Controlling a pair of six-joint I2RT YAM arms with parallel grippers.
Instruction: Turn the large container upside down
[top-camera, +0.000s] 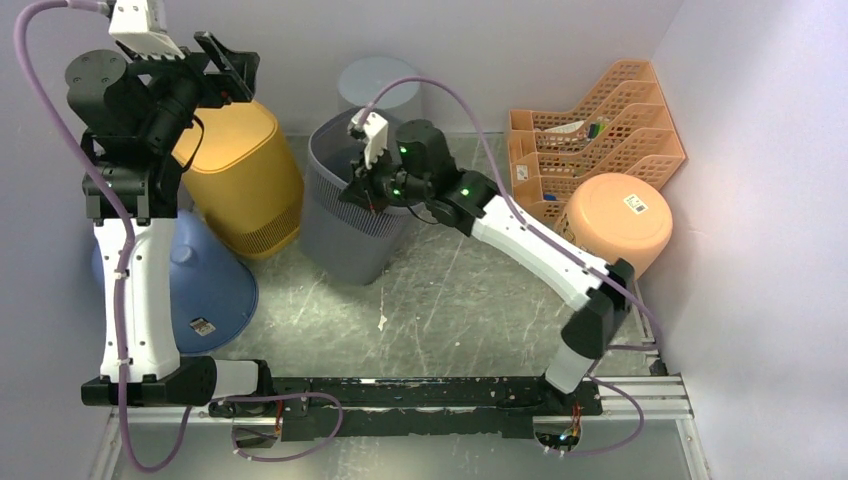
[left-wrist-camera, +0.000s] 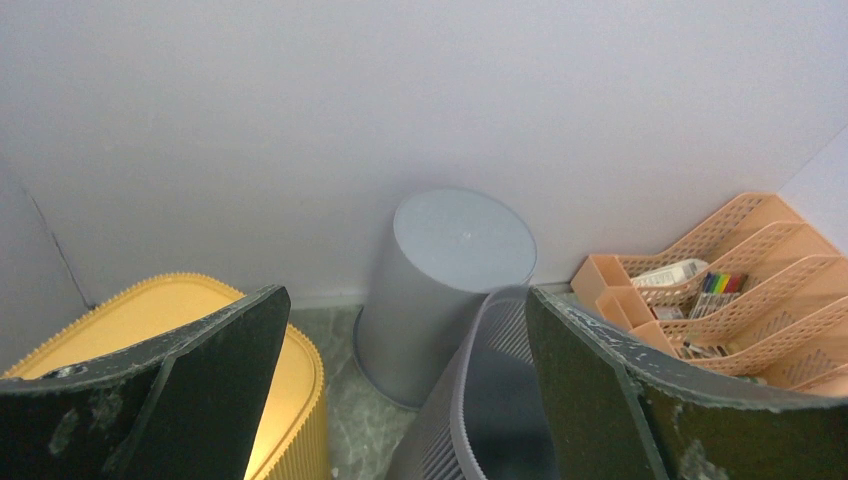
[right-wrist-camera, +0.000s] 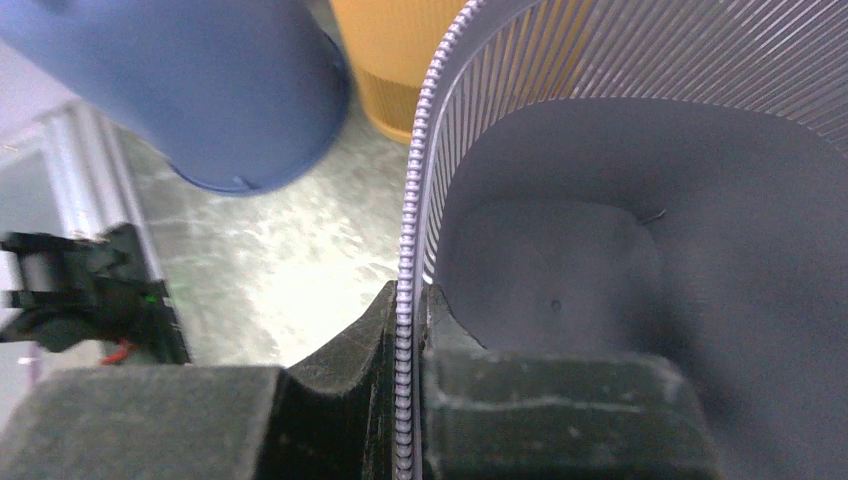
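Rim of grey bin (right-wrist-camera: 600, 230) | pinched between right fingers (right-wrist-camera: 330, 405) | left fingers (left-wrist-camera: 180, 400) spread, clear of it

White arms (top-camera: 135, 290) carry black joints (top-camera: 590, 325), purple cables (top-camera: 30, 90) and scuffed dark jaws.

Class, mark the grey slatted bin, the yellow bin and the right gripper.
Grey bin (top-camera: 345, 240), top view, outer slatted wall.
Yellow bin (top-camera: 245, 165), top view, upper surface.
Right gripper (right-wrist-camera: 405, 325), right wrist view, between the fingertips clamping the rim.
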